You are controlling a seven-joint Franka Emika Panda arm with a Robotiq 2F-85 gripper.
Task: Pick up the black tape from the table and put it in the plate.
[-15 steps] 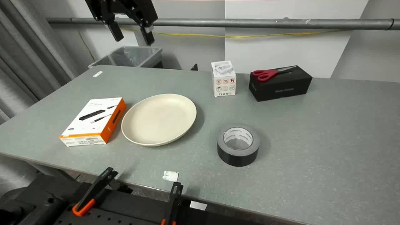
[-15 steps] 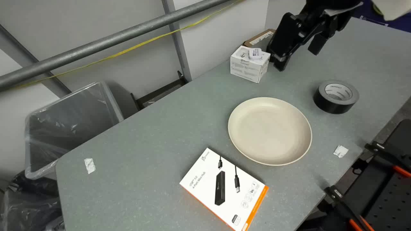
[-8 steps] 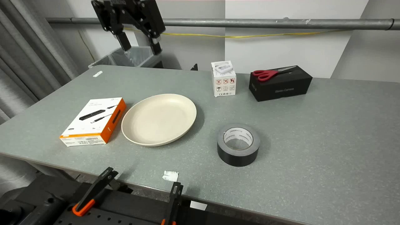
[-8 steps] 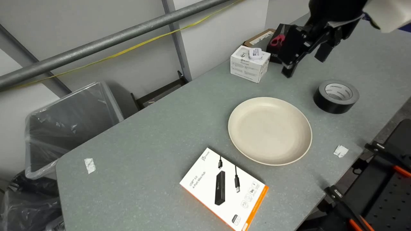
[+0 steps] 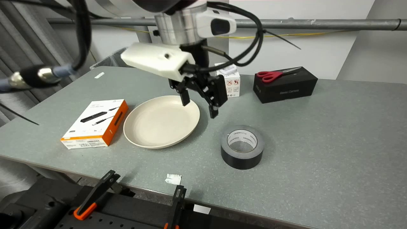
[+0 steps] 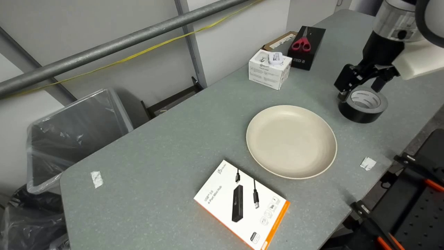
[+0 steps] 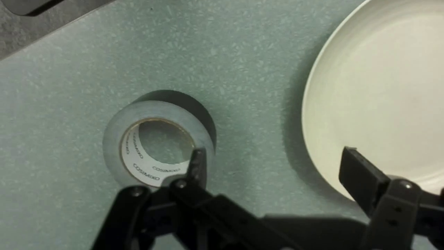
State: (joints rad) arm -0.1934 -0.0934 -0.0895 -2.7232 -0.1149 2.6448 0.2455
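Holding the gripper (image 5: 199,106) spread wide and empty above the table (image 5: 321,149) in an exterior view, and leaving the tape (image 5: 241,155) lying flat on the table, near the plate (image 5: 162,122) but outside it. Apparently working on the approach, leaving grasp and placing yet to come.

Showing both fingers (image 6: 378,84) across the far edge of the tape (image 6: 357,115) along the line of sight in an exterior view, but giving no sure reading of the height between.

Catching one finger across the tape's rim and its mate across the plate's edge in the wrist view, framing a strip of table in between. Likely calling next for a shift away from the plate to centre on the tape, then a straight lowering before closing. Probably risking a press on the tape's rim by dropping from here.
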